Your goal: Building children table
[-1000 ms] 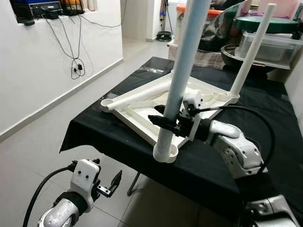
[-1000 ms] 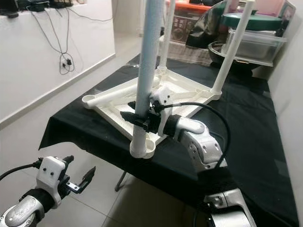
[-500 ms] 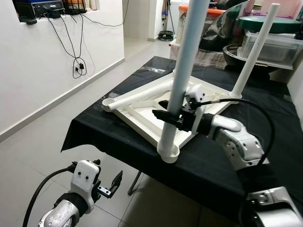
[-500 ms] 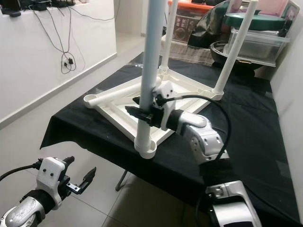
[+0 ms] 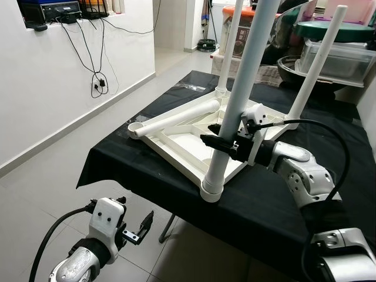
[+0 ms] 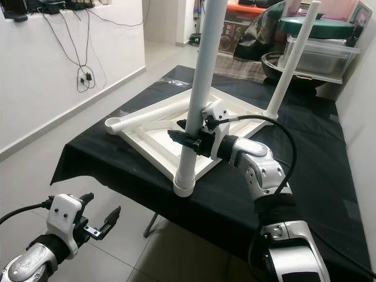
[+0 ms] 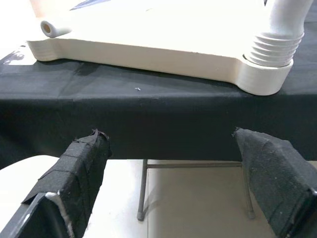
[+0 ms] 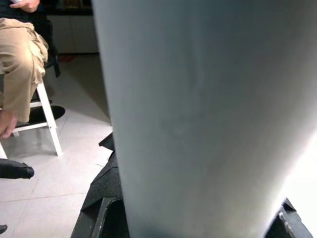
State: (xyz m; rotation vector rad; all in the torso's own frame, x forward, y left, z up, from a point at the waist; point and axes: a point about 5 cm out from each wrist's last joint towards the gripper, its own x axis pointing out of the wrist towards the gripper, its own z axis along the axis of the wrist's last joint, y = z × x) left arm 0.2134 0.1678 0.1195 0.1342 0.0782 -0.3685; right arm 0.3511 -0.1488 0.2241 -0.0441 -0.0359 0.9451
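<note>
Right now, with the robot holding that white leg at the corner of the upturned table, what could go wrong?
The leg leans in its corner socket, so it may cross-thread. That corner sits near the edge of the black cloth, so pushing could slide the tabletop off. Only the right gripper holds it.

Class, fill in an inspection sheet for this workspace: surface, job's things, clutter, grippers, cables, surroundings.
Surface: black-clothed table.
Job's things: upside-down white tabletop; near leg standing in its corner socket; two far legs upright; loose leg lying on it.
Clutter: bins and tubs behind the table.
Grippers: right gripper shut on the near leg; left gripper open, low beside the table.
Cables: wall cables; black cable on the right arm.
Surroundings: white wall, tiled floor, seated person.
</note>
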